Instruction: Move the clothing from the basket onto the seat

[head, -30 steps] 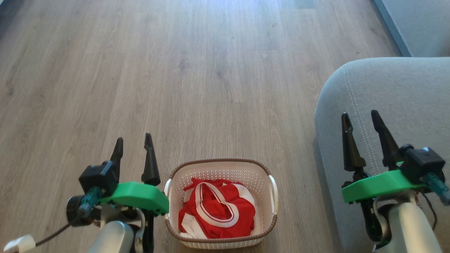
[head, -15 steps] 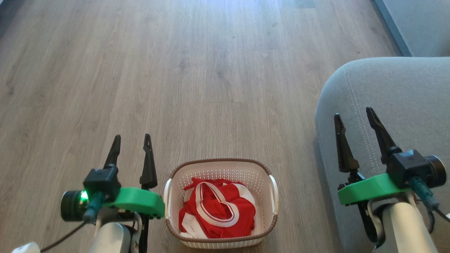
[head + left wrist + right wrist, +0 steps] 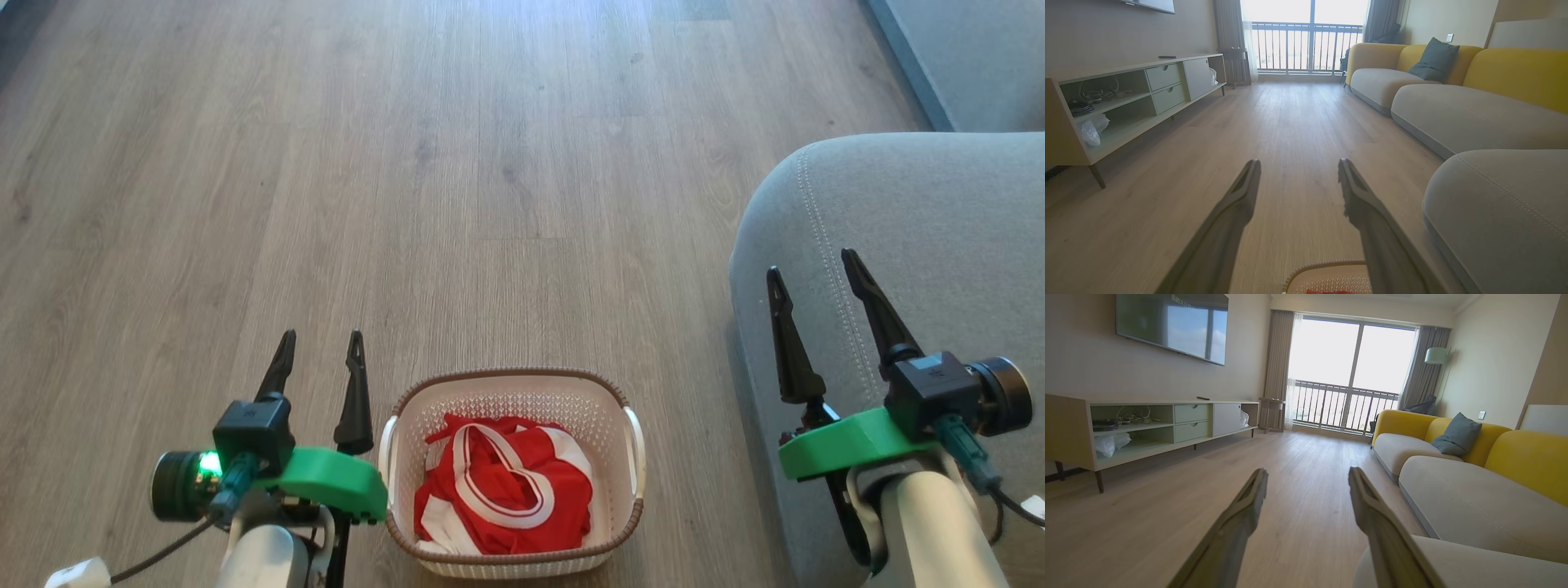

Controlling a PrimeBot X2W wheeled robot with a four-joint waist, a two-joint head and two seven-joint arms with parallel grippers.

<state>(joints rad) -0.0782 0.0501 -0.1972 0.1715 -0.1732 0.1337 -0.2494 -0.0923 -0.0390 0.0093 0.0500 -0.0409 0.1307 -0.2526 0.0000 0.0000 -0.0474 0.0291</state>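
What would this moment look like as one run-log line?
stage: not started | clothing: in basket on floor | seat: right of basket | left gripper: open, empty, beside basket | right gripper: open, empty, by seat

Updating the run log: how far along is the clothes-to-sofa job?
Done: nothing; the red clothes all lie in the basket, none on the visible sofa. In hand: nothing; the left gripper beside the basket and the right gripper over the sofa are open, empty. Left: moving every piece across.
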